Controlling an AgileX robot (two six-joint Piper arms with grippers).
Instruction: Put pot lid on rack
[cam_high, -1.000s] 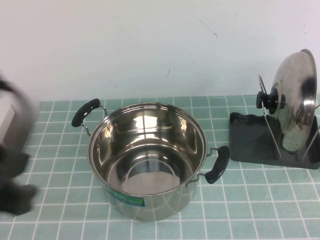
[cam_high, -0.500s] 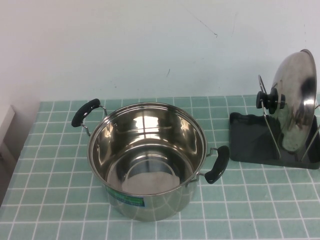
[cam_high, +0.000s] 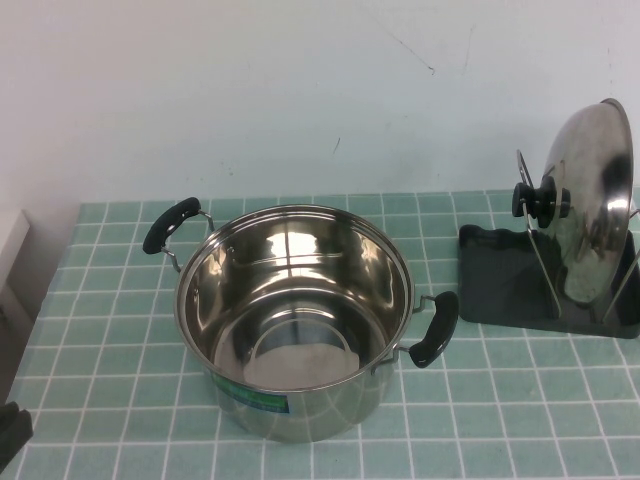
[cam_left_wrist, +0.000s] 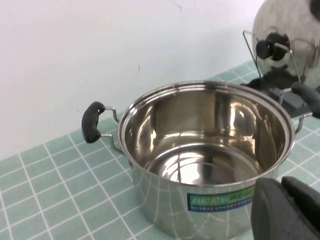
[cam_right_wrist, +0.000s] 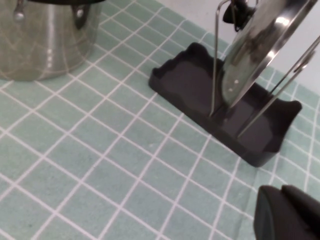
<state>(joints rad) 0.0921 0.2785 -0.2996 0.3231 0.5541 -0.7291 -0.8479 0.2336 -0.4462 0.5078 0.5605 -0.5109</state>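
Note:
The shiny domed pot lid (cam_high: 595, 205) with its black knob (cam_high: 540, 200) stands on edge between the wire loops of the dark grey rack (cam_high: 500, 285) at the far right. Both also show in the left wrist view, lid (cam_left_wrist: 290, 30) and rack (cam_left_wrist: 285, 95), and in the right wrist view, lid (cam_right_wrist: 265, 40) and rack (cam_right_wrist: 195, 80). My left gripper (cam_left_wrist: 281, 181) is shut and empty, raised beside the pot's near-left side; its dark tip shows in the high view (cam_high: 12, 432). My right gripper (cam_right_wrist: 281, 189) is shut and empty, over the tiles near the rack, outside the high view.
A deep steel pot (cam_high: 295, 310) with two black side handles stands open and empty mid-table on green tiles; it also shows in the left wrist view (cam_left_wrist: 200, 150) and the right wrist view (cam_right_wrist: 45, 35). A white wall runs behind. The table's left edge is near my left gripper.
My left arm, a dark blur at the left edge one second ago, has pulled back; only its tip shows at the bottom-left corner now. Lid, rack and pot have not moved.

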